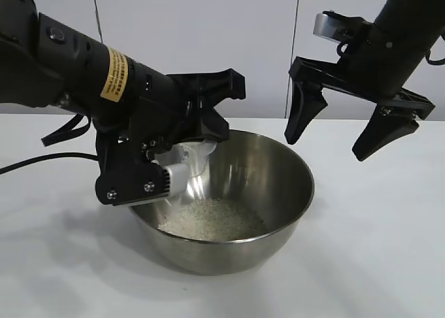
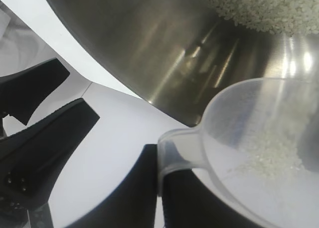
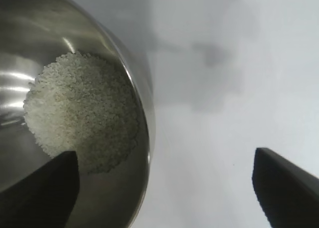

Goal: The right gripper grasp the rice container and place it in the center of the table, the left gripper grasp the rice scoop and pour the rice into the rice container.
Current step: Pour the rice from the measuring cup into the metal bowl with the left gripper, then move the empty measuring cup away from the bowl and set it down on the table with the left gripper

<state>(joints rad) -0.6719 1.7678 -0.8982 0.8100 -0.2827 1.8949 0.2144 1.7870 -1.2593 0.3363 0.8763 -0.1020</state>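
The rice container [image 1: 300, 186], a shiny steel bowl, stands on the table with a pale heap of rice [image 1: 212, 219] in its bottom. My left gripper [image 1: 182, 166] is shut on the handle of the rice scoop [image 1: 193, 158] and holds it tipped over the bowl's left rim. In the left wrist view the gripper [image 2: 160, 163] pinches the handle of the scoop [image 2: 259, 118]; a few grains [image 2: 271, 150] cling inside it, above the bowl wall [image 2: 149, 48]. My right gripper [image 1: 327, 145] hangs open above the bowl's right side, holding nothing. In its own view the gripper [image 3: 164, 160] straddles the bowl's rim [image 3: 147, 118] above the rice [image 3: 79, 118].
The white table [image 1: 375, 248] stretches around the bowl, with a white wall behind. A black cable [image 1: 28, 163] runs along the table at the far left under the left arm.
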